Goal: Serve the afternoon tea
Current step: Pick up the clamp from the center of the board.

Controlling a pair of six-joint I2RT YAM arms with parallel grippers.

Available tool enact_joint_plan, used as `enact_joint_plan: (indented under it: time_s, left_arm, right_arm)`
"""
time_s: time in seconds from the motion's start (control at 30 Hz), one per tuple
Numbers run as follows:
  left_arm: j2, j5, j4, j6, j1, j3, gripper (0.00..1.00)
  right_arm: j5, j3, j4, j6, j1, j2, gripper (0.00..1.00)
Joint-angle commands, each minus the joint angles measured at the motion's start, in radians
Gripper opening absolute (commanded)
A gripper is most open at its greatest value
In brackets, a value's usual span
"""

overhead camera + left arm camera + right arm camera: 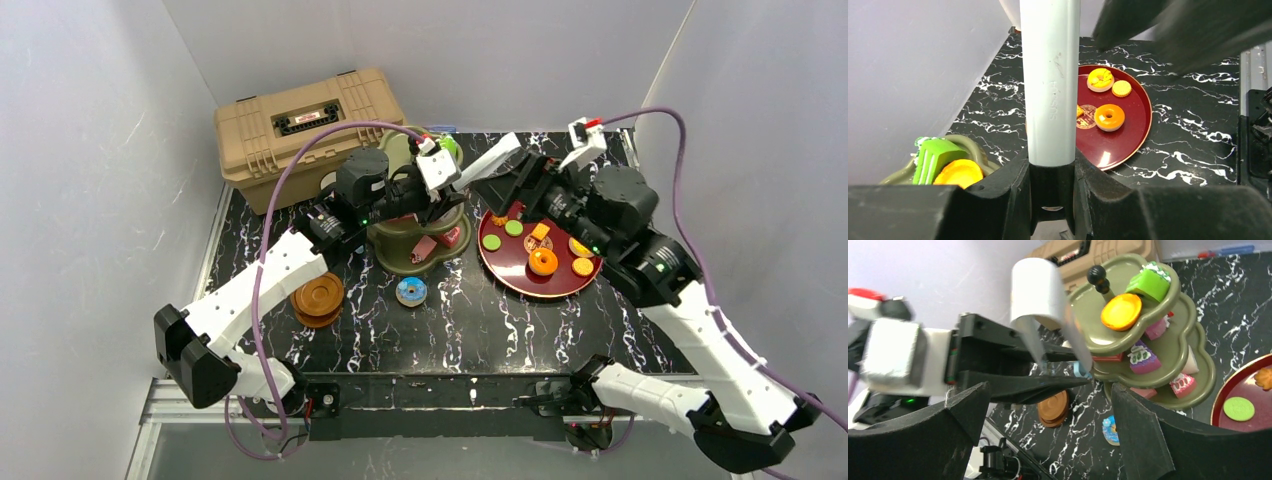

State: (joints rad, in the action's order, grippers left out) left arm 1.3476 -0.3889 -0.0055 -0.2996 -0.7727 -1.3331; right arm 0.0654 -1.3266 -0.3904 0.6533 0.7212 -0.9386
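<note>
The olive-green three-tier stand [408, 250] with a black knob [1096, 274] stands mid-table and carries small toy cakes, among them a green one [1148, 284] and an orange disc [1121, 311]. My left gripper [452, 188] is shut on a pair of pale whitish tongs [492, 160] and holds it in the air, lying sideways, between the stand and the tray. The tongs fill the middle of the left wrist view [1050, 80], between the jaws of that gripper [1050, 167]. My right gripper [516, 188] is open and empty just right of the tongs, and in its own view [1050, 388] faces the tongs [1035, 287]. Brown saucers [318, 298] are stacked at the left.
A dark red round tray [520, 282] right of the stand holds an orange donut [543, 261], green discs and biscuits. A blue donut [411, 291] lies on the black marble table in front of the stand. The tan toolbox [305, 125] sits at the back left. White walls close in on three sides.
</note>
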Motion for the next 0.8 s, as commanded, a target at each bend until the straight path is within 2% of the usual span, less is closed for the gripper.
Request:
enact_joint_plan:
  time_s: [0.0,0.4,0.5,0.63,0.77]
  left_arm:
    - [-0.057,-0.028,0.037,-0.067,-0.008,-0.003,0.03]
    - [-0.063,-0.023,0.011,-0.122,-0.024,0.006,0.03]
    - [-0.062,-0.022,0.012,-0.130,-0.024,0.008,0.03]
    - [-0.065,-0.016,0.011,-0.138,-0.024,0.012,0.03]
    - [-0.066,-0.015,0.012,-0.137,-0.024,0.014,0.04]
  right_arm:
    - [0.034,-0.010,0.058,-0.005,0.003,-0.045,0.98]
    - [0.004,0.009,0.205,-0.006,0.003,-0.131,0.97]
    - [-0.018,0.015,0.221,-0.002,0.003,-0.142,0.84]
    - [-0.012,0.025,0.214,0.002,0.003,-0.140,0.59]
    - [0.002,0.030,0.211,0.001,0.003,-0.128,0.47]
